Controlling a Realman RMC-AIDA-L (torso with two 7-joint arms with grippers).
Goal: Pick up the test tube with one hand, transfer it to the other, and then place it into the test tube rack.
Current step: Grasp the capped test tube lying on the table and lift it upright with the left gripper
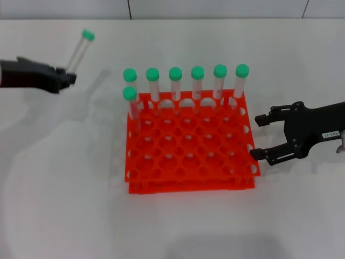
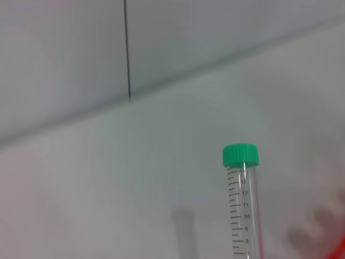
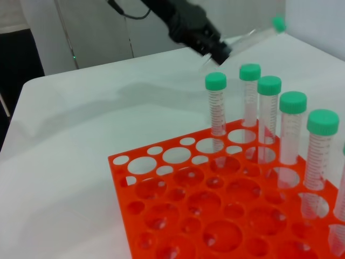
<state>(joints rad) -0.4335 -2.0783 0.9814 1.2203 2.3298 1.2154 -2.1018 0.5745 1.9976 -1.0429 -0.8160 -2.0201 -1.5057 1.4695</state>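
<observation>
Presently left claw [image 1: 69,77] grips the test tube [image 1: 80,51] aloft; handover pending to right claw [image 1: 259,137], open beside rack [image 1: 188,145].

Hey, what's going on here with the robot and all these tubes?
The left end effector holds one green-capped test tube up in the air, left of the orange rack, cap end up and tilted. The right end effector waits open beside the rack's right edge, holding nothing. Seven other tubes already stand in the rack. The handover has not happened yet.

Left gripper [image 3: 218,49] holds test tube [image 3: 253,35] beyond rack [image 3: 178,216].
</observation>
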